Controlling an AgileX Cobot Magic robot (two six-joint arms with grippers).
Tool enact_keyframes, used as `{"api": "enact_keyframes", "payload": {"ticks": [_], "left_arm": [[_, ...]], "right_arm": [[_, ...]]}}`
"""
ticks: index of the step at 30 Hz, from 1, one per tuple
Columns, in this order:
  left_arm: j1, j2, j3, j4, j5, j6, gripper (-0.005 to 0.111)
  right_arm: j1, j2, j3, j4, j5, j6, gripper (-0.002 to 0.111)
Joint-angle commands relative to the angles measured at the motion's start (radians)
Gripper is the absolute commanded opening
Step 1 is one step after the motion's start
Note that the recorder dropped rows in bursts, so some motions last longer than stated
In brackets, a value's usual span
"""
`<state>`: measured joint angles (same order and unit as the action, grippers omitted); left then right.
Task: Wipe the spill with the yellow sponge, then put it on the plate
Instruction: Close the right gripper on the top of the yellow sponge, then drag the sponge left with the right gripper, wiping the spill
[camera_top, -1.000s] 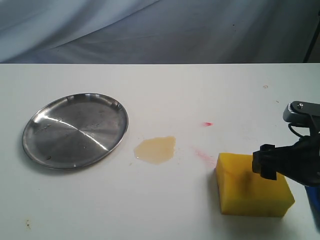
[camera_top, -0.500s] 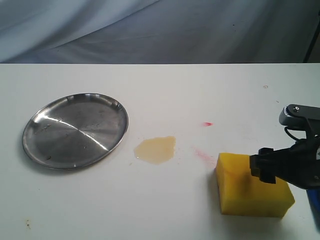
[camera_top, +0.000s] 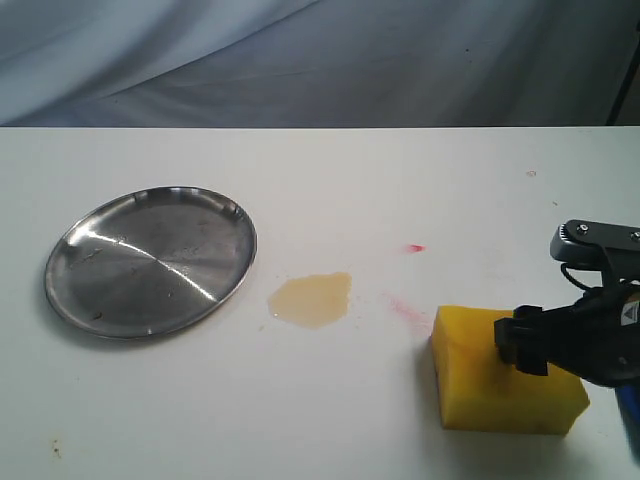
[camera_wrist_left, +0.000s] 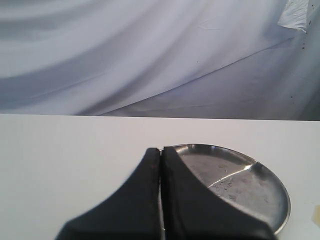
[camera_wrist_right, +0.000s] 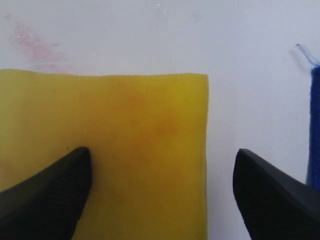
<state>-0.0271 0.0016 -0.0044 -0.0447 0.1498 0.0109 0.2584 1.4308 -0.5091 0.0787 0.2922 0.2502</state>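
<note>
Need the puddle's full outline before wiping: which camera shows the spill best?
The exterior view: the whole spill lies unobstructed between the plate and the yellow sponge. The left wrist view shows the plate beyond the shut left claw, and only a sliver of the spill; the right wrist view shows the sponge top, no spill.

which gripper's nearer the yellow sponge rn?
Right. The right gripper hangs open over the yellow sponge. The left gripper, shut, sits by the plate, which lies across the spill from the sponge.

A white table (camera_top: 400, 170) stands before draped grey-white cloth (camera_top: 300, 60).
</note>
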Motion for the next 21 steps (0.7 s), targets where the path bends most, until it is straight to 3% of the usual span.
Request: {"api": "enact_keyframes", "payload": {"ticks": [1,2,3,8,9,16,21], "left_arm": [[-0.001,-0.002,0.004,0.001,-0.004,-0.001,0.001],[-0.001,-0.002,0.004,0.001,-0.004,-0.001,0.001],[-0.001,-0.002,0.004,0.001,-0.004,-0.001,0.001],[-0.001,-0.002,0.004,0.001,-0.004,-0.003,0.001],[-0.001,-0.002,0.004,0.001,-0.004,-0.003,0.001],[-0.001,-0.002,0.004,0.001,-0.004,-0.003,0.001],[-0.001,-0.002,0.004,0.001,-0.004,-0.003,0.001]], "right_arm": [[0.002,0.031,0.002,0.003,-0.009,0.001,0.062],[0.002,0.033,0.002,0.003,-0.012,0.001,0.058],[0.002,0.039,0.002,0.003,-0.016,0.001,0.045],[0.002,0.039,0.002,0.023,-0.023,0.001,0.004],[0.004,0.039,0.002,0.039,-0.031,0.001,0.000],[0.129,0.039,-0.142,0.064,-0.055,0.003,0.000],[0.162,0.053,-0.206,0.072,-0.087,0.018,0.000]]}}
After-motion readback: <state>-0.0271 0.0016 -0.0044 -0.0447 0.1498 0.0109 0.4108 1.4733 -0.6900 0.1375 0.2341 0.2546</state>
